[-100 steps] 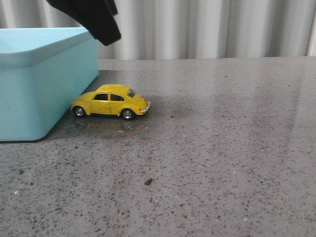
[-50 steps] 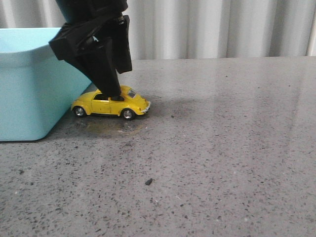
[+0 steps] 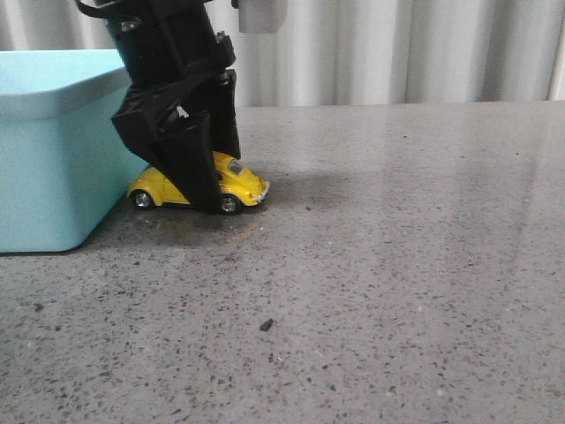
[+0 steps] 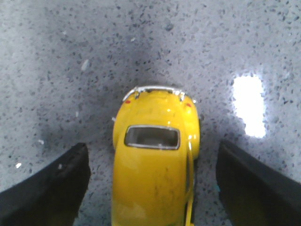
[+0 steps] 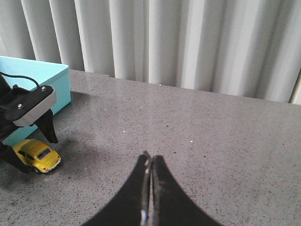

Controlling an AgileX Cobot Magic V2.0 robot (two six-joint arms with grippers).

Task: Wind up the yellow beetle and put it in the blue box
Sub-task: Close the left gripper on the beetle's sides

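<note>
The yellow beetle point(image 3: 244, 185) stands on the table on its wheels, close against the blue box point(image 3: 53, 159) at the left. My left gripper point(image 3: 205, 201) has come down over the car and is open. In the left wrist view a black finger point(image 4: 51, 183) stands on each side of the beetle point(image 4: 153, 183), with bare table between pads and bodywork. Its rear window and bumper point away from the wrist. My right gripper point(image 5: 150, 159) is shut and empty, high over the table to the right of the car point(image 5: 37, 155).
The blue box point(image 5: 42, 71) is open at the top, its near wall right beside the car. A small dark speck point(image 3: 265, 325) lies on the grey speckled table nearer the front. Pleated white curtains hang behind the table.
My left gripper has dropped from above the box rim down around the beetle, which has stayed in place. Its fingers now reach table level on either side of the car.
</note>
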